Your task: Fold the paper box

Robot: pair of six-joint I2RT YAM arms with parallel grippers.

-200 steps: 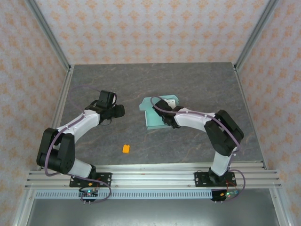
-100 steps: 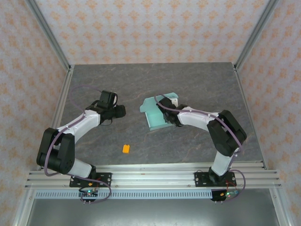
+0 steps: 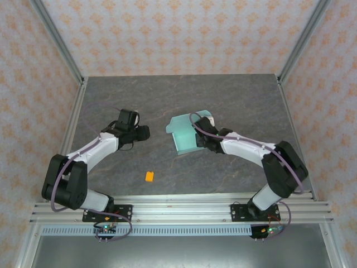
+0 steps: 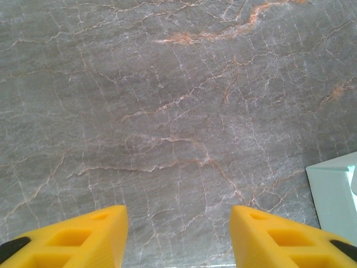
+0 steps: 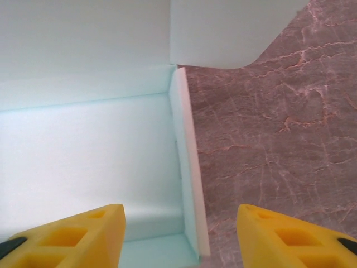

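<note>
There is one paper box [image 3: 183, 135], one small orange block [image 3: 149, 176], and two arms, each ending in one gripper, on a grey marbled table [image 3: 234, 95].

The paper box is pale mint card, partly folded. It lies near the middle of the table, a little right of centre. From above, it shows a flat base with a raised edge and a flap standing up at its far right corner. The orange block sits alone nearer the arm bases, well apart from the box and from both grippers.

The right gripper [image 3: 201, 133] is over the right side of the box. In its wrist view the two yellow fingers [image 5: 72, 234] are spread wide. The box's pale floor [image 5: 83, 151] is under the left finger, bare table is under the right, and the thin upright side wall runs between them. Neither finger appears to press the wall, though their tips are cut off at the frame's edge, so contact lower down cannot be ruled out.

The left gripper [image 3: 143, 133] is left of the box, pointing towards it with a gap of bare table between. Its jaws are also apart, with nothing between them, and one corner of the box [image 4: 334, 192] shows at the right edge of its wrist view.
</note>
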